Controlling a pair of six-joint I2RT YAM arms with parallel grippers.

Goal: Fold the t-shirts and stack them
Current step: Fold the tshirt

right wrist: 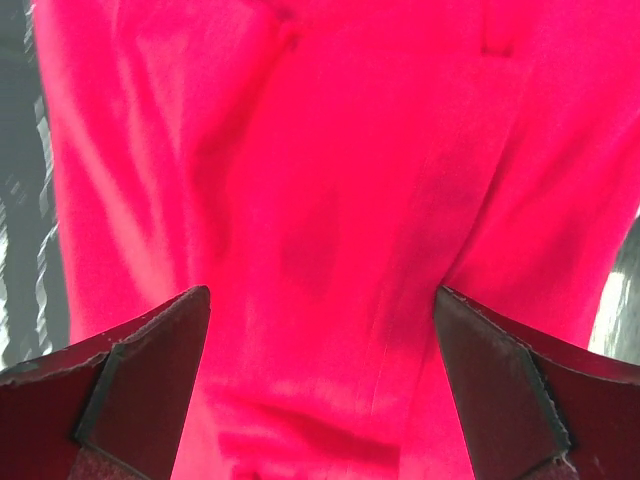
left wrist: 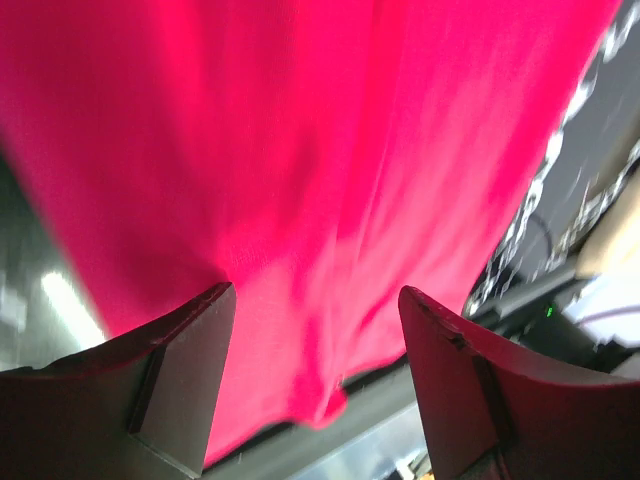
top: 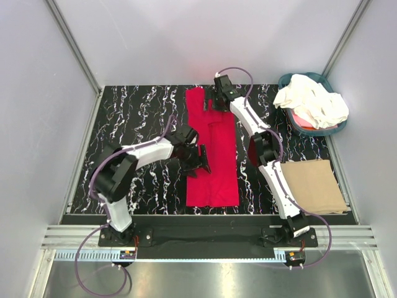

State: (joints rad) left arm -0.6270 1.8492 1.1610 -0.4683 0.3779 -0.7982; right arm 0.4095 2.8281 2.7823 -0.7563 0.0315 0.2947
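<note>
Both open and empty, your right gripper and left gripper hover over the plain bright red cloth t-shirt, stretched lengthwise from the right one toward the left.

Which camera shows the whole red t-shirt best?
The top external view: the red t-shirt shows there from end to end, laid out as a long strip. Each wrist view shows only a close patch of its red cloth, with part of its outline.

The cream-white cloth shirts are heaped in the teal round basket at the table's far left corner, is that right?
Not quite: the cream-white cloth shirts are heaped in the teal round basket at the far right corner, as the top external view shows.
</note>
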